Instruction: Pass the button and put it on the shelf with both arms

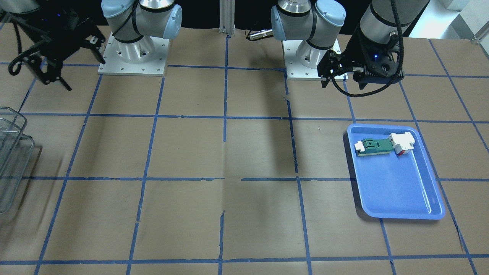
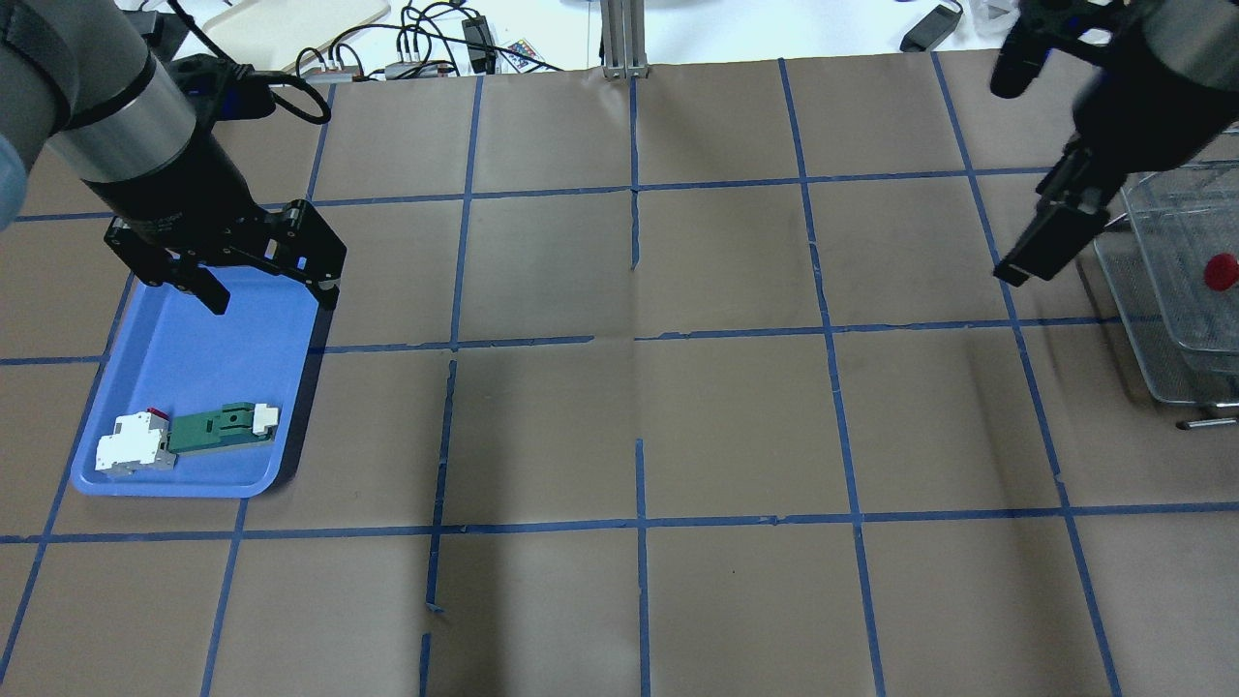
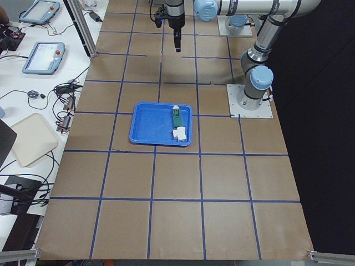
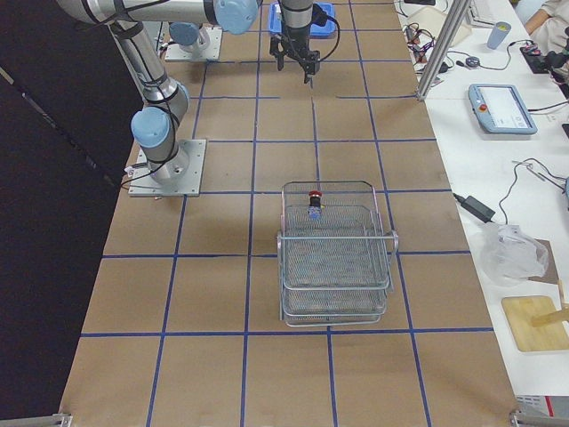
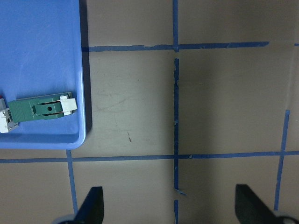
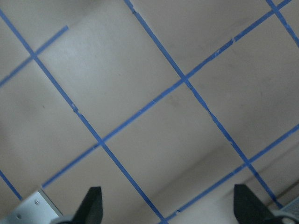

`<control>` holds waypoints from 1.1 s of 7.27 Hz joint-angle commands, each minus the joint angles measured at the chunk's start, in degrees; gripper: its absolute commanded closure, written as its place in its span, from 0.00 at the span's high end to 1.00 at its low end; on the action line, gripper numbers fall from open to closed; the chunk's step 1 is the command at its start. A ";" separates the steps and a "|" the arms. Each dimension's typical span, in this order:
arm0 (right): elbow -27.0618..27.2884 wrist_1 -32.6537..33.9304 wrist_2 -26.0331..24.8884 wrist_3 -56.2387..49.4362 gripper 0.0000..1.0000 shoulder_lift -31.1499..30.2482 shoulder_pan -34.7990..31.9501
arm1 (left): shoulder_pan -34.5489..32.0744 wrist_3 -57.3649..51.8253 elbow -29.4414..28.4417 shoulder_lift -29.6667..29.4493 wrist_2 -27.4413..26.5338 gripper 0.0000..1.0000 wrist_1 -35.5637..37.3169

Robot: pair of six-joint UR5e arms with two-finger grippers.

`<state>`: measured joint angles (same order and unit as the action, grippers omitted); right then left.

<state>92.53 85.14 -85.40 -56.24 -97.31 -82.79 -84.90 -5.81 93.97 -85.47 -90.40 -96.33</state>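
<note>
Red-headed button (image 4: 312,204) — head leftward — on shelf (image 4: 338,256)

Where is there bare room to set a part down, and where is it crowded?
Bare: the table middle between the blue tray and the wire shelf, and the tray's end away from the robot. Crowded: its robot-side end, with the green-and-white part and white block.
</note>
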 commanded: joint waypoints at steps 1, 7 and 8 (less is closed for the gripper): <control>-0.68 1.77 1.64 23.55 1.00 0.19 -6.92 | 0.09 -0.08 0.07 -0.04 -0.04 1.00 0.00; 1.78 2.40 -4.07 44.36 1.00 -3.26 -6.25 | 0.18 0.00 -0.02 -0.22 -0.04 1.00 0.00; 0.30 4.49 -7.55 48.21 1.00 -0.28 -6.50 | 0.18 0.00 0.07 -0.22 0.05 1.00 0.00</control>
<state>93.89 87.77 -90.40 -11.92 -100.36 -89.44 -84.73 -5.80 93.97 -85.69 -90.42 -96.33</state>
